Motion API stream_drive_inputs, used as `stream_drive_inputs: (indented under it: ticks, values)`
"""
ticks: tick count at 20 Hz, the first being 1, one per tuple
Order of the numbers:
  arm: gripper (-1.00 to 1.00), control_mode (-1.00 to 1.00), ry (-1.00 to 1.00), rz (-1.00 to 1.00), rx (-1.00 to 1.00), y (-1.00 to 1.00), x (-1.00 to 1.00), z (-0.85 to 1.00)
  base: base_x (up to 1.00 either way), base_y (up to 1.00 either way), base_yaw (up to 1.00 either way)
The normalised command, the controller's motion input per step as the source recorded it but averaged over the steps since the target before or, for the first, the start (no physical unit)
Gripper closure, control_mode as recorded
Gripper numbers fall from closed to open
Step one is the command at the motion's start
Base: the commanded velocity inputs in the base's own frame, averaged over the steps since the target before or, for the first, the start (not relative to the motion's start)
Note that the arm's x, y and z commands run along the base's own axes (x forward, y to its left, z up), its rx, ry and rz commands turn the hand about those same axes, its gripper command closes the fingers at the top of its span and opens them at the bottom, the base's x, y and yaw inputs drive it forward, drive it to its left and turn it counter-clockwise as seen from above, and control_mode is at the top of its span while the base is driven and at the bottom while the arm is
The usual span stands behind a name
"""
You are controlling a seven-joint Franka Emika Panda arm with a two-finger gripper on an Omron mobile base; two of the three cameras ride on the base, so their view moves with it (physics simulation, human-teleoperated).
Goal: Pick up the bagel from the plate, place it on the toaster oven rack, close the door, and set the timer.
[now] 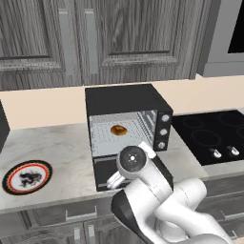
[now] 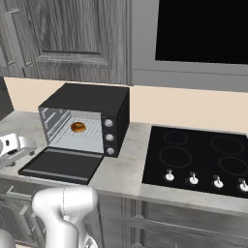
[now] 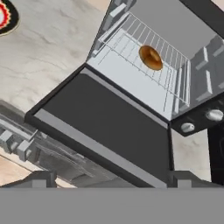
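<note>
Bagel (image 1: 118, 129) lies on the toaster oven rack (image 1: 110, 134), inside the open cavity, toward the back. In my hand view I see it (image 3: 151, 57) as a brown ring resting on the thin silver bars (image 3: 144, 65).

My gripper (image 3: 109, 179) is spread wide and holds nothing. Its two grey finger tips (image 3: 38, 179) stand at the bottom of my hand view, above the front edge of the door (image 3: 105, 127), and I cannot tell whether they touch it. In the left base view my hand (image 1: 125, 172) sits in front of the oven, low over the door.

The door (image 2: 60, 164) is folded down flat, black, with its handle along the front edge. The toaster oven (image 2: 89, 114) is black, with three round silver knobs (image 2: 109, 137) in a column on its right side.

The plate (image 1: 26, 177) lies on the pale marble counter (image 1: 66, 157), well apart from the oven to its left, with black rim, red ring and white centre. A black cooktop (image 2: 198, 157) is set into the counter right of the oven. Grey wooden cabinets (image 1: 95, 38) hang above a beige wall.
</note>
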Motion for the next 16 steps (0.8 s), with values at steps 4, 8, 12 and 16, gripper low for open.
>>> stream_drive_inputs:
  ticks: [4, 8, 12, 16]
  values:
    - [-1.00, -1.00, 0.01, 0.17, -0.25, 0.09, -0.27, -0.01, 0.00, 0.00, 0.00]
    - [-1.00, -1.00, 0.00, 0.09, -0.23, 0.08, -0.06, -0.09, 0.00, 0.00, 0.00]
    - [-1.00, -1.00, 0.00, 0.02, -0.24, 0.04, 0.00, -0.09, 0.00, 0.00, 0.00]
    - [-1.00, -1.00, 0.00, 0.00, -0.28, 0.08, 0.00, -0.13, 0.00, 0.00, 0.00]
